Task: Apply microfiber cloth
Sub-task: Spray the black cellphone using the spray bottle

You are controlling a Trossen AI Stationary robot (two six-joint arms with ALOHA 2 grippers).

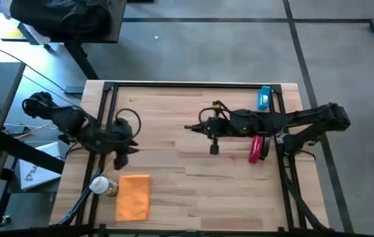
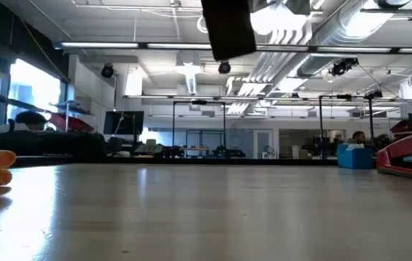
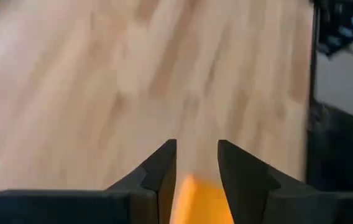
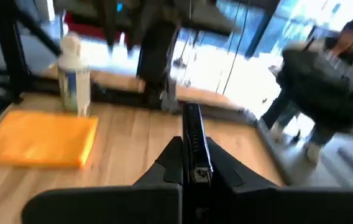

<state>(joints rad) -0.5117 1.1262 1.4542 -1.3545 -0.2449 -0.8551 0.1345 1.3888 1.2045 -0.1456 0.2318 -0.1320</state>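
One orange cloth [image 1: 133,196] lies flat near the bench's [image 1: 193,184] front-left edge, long axis running front to back, a bottle [image 1: 103,186] just beside it. The left pincer [image 1: 122,158] hangs above its far edge, released. The right pincer [image 1: 214,149], mid-bench, is clenched on a phone [image 4: 193,144]. Bare wood spreads between.

We record a light wooden table [image 1: 193,191] with a dark frame along its edges, standing on a grey floor [image 1: 240,46] crossed by dark seams. A dark desk [image 1: 68,20] stands beyond the table's far left corner. Across the table we see a large open hall: white ceiling [image 2: 119,22] with ducts [image 2: 293,29] and strip lights, bright windows [image 2: 17,90] at left, and black frame rigs [image 2: 199,123] farther back. A person in dark clothing [image 4: 325,87] stands by a bright window.
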